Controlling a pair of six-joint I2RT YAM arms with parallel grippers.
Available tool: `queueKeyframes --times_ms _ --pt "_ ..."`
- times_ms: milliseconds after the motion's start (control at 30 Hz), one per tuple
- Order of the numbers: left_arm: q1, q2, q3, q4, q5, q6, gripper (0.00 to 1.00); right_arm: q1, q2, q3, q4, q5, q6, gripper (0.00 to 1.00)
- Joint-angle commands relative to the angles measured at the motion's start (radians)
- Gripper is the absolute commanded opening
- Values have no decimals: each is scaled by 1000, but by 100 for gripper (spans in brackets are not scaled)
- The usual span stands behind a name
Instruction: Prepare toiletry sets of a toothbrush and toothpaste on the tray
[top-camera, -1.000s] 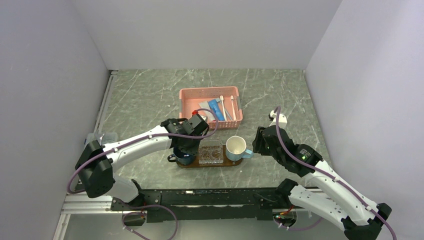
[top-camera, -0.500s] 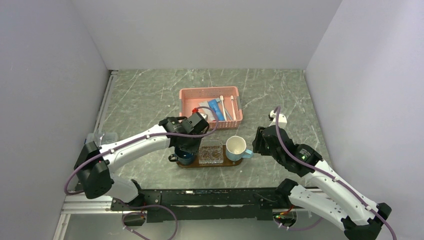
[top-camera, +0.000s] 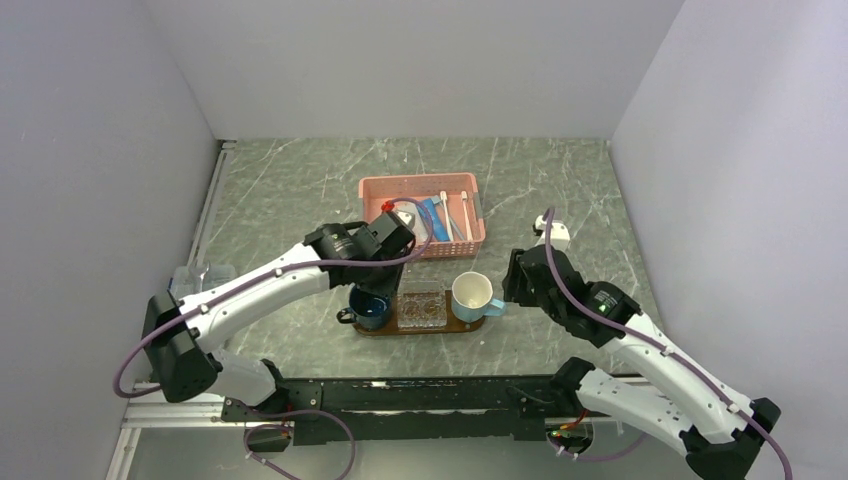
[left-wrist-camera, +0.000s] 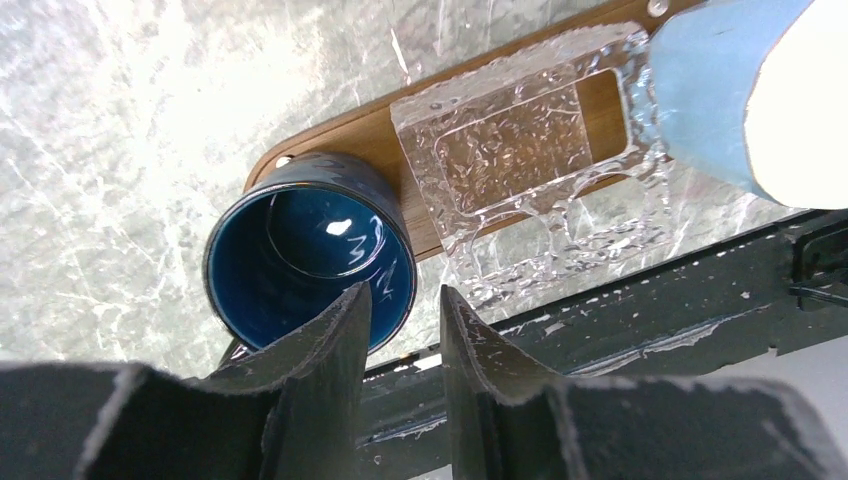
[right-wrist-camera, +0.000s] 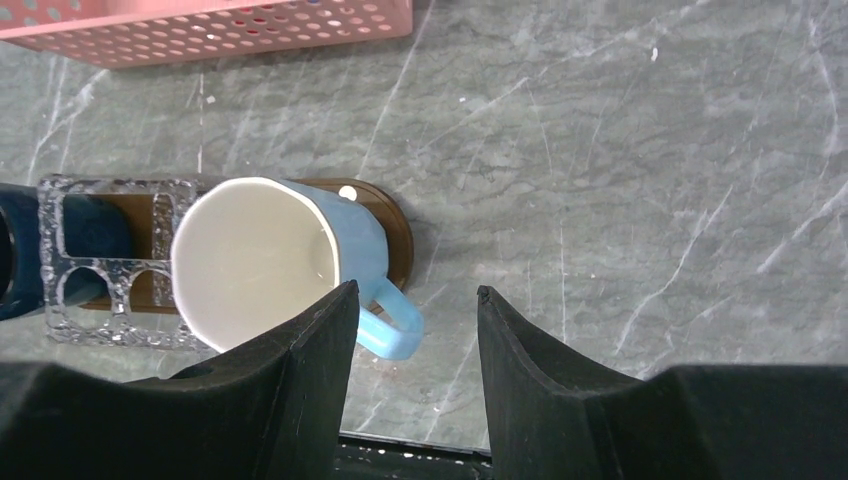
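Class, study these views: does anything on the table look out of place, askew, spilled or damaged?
The clear dish sits near the middle of the tray, and its cut-out side stays within the tray's near edge. The dark blue mug and the light blue mug stand upright on the tray. Nothing looks spilled or damaged.

Tray (left-wrist-camera: 372, 128) was glossy dark brown; basket (top-camera: 372, 200) pink, hole-dotted; navy mug (left-wrist-camera: 300, 250); pale-blue mug (right-wrist-camera: 355, 235) was cream inside; dish (left-wrist-camera: 520, 140) clear, pebbled; table (right-wrist-camera: 620, 150) grey-green, white-veined.

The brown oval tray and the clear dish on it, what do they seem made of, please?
Brown oval tray: probably wood, warm brown with a smooth sheen. Clear square dish: glass or plastic, cannot tell which; transparent, dimpled surface.
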Motion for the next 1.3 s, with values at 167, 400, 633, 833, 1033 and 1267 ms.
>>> queueKeyframes --times_ms 167,400,633,833,1033,1267 --pt "-6 -134 105 -48 -118 75 42 3 89 166 43 16 -69 50" --pt "-6 -240 53 4 -167 127 52 3 213 273 79 17 -127 50" --pt "-5 -365 -21 66 -230 190 58 2 372 389 121 20 -182 51" --pt "-4 -488 -69 107 -258 254 66 0 527 511 151 16 -222 52" --pt "-4 -628 -154 157 -268 307 75 -25 694 633 183 -38 -255 55" --pt "-4 -722 -199 147 -251 332 96 -69 912 808 171 -114 -291 56"
